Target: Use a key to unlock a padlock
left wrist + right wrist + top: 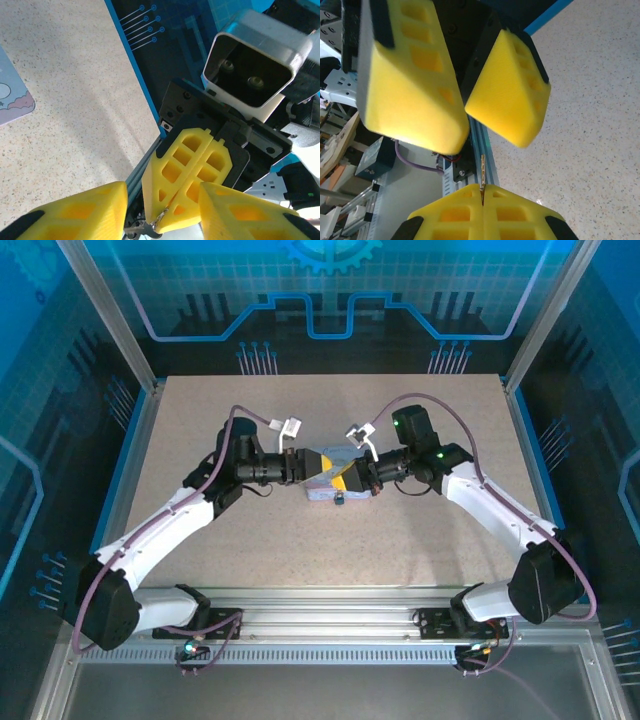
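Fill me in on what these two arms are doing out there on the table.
The two arms meet tip to tip over the middle of the table, by a pale-blue tin box. The right pincer is shut on a thin metal key, which sticks out of its tips toward the left pincer. The left pincer faces it with fingers apart, gripping nothing. The key is bare, not in any lock.

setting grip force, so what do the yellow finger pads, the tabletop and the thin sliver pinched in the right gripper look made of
Finger pads: matte yellow plastic, possibly printed; recessed pockets, no gloss. Tabletop: pale speckled stone-look surface, maybe laminate; faint sheen. Key, pinched in the right gripper: thin brownish metal judging by its glint, too small to be sure.
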